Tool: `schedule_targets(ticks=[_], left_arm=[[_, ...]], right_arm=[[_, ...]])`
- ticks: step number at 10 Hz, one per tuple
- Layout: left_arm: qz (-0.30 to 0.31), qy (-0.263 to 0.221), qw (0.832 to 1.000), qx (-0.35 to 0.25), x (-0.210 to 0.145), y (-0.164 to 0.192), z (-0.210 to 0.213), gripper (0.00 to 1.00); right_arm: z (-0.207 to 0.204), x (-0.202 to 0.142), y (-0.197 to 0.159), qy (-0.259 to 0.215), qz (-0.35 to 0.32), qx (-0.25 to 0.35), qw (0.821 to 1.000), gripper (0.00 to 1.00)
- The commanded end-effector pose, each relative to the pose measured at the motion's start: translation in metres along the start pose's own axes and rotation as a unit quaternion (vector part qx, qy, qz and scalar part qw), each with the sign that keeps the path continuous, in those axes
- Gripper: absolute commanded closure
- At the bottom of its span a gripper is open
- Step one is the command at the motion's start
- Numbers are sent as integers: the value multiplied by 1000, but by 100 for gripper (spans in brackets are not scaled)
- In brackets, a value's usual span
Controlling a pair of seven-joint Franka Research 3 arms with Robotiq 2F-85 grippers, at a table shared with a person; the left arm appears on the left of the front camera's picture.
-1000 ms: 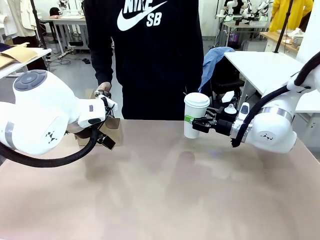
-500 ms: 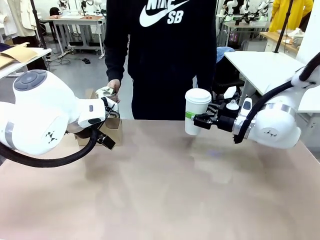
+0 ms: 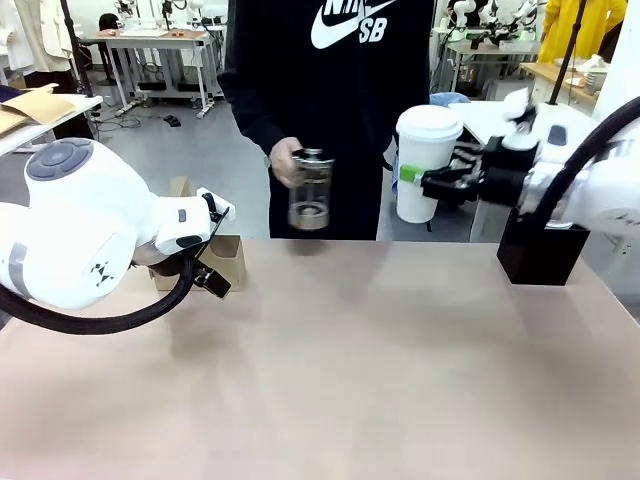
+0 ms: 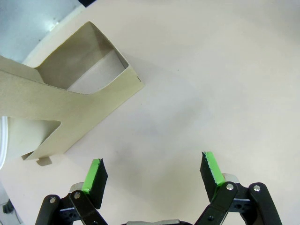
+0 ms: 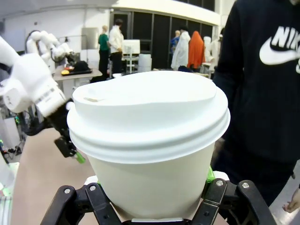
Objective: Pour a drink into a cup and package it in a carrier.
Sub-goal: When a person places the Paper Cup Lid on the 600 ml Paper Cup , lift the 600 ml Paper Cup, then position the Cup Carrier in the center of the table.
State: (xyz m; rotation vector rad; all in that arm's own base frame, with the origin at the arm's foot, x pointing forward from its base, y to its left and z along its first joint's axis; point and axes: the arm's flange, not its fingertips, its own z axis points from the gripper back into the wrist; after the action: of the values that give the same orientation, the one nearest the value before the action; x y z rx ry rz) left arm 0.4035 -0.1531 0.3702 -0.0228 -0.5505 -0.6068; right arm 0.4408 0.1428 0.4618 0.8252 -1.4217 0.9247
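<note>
while the cup [image 3: 428, 165] hangs lidded

front: right gripper [image 3: 422, 183] clamps it upright above the tabletop's [image 3: 350, 380] far edge, likely against spills. left wrist: left gripper [image 4: 152, 169] spread, empty, beside the carrier [image 4: 70, 108], seemingly to steady it. right wrist: lid [image 5: 147, 108] seated.

carrier [image 3: 229, 262] left, cup [image 3: 424, 168] right, jug [image 3: 310, 192] between

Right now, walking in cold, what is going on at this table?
The right arm's jaws hold a lidded white cup up off the table. A person's hand holds a glass jug above the far edge. The left arm's jaws stand open beside the cardboard carrier.
</note>
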Motion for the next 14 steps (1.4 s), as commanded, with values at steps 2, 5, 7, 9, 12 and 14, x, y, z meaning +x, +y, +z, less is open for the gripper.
schedule_targets(ticks=[2, 5, 7, 9, 12, 14], left_arm=[[1, 0, 1000, -1, -1, 1, 0, 0], [1, 0, 1000, -1, -1, 1, 0, 0], [1, 0, 1000, -1, -1, 1, 0, 0], [1, 0, 1000, -1, -1, 1, 0, 0], [1, 0, 1000, -1, -1, 1, 0, 0], [1, 0, 1000, -1, -1, 1, 0, 0]], right_arm=[[26, 57, 31, 0, -12, 30, 999, 23], [35, 68, 36, -21, -51, 48, 997, 23], [28, 71, 36, -12, -9, 29, 999, 23], [28, 71, 36, -12, -9, 29, 999, 23], [28, 71, 36, -12, -9, 29, 999, 23], [28, 71, 36, -12, -9, 29, 999, 23]])
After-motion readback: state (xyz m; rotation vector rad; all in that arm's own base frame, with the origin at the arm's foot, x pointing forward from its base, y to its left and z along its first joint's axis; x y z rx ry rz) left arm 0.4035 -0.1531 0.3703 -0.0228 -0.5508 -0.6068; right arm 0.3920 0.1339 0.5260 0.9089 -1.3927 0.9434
